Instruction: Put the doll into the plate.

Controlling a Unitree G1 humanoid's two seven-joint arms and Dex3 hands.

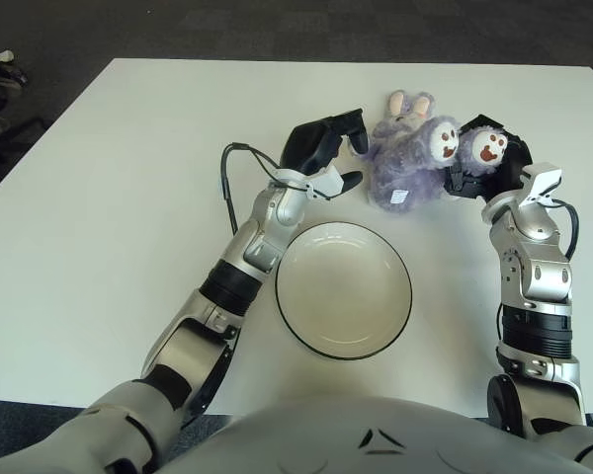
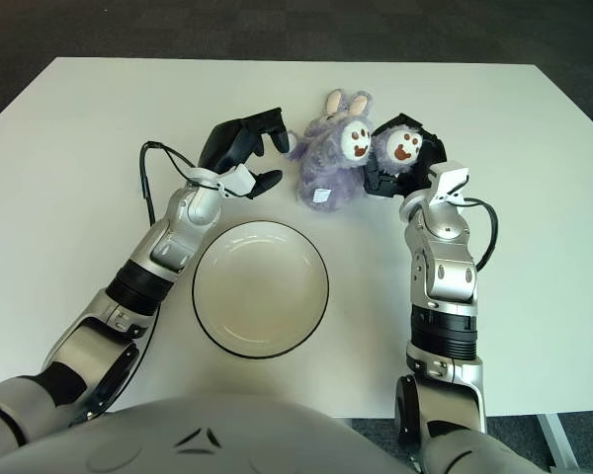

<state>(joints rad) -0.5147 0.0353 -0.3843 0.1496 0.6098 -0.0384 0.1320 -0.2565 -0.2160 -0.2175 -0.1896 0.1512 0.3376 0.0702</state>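
A white surface stands over dark carpet, and on it, near the robot, sits an empty cream plate with a dark rim. The doll, a fluffy purple plush rabbit with pink-lined ears and two pale paw pads, lies beyond the plate toward the far edge, well clear of its rim.

The left robot hand is just beside the doll's left flank, fingers mostly closed and curved toward the fur, holding nothing; contact cannot be confirmed. The right robot hand is against the doll's right side at the paw with the brown face mark, dark fingers seemingly wrapped around that limb, though how firm the hold is cannot be told.

The doll looks light, soft and squashy: it should compress under pressure, sag if lifted by one limb, and its fur gives decent friction. Nothing fragile here. The plump torso between both hands seems the better place to hold than a paw alone, which may let the body dangle and swing over the plate
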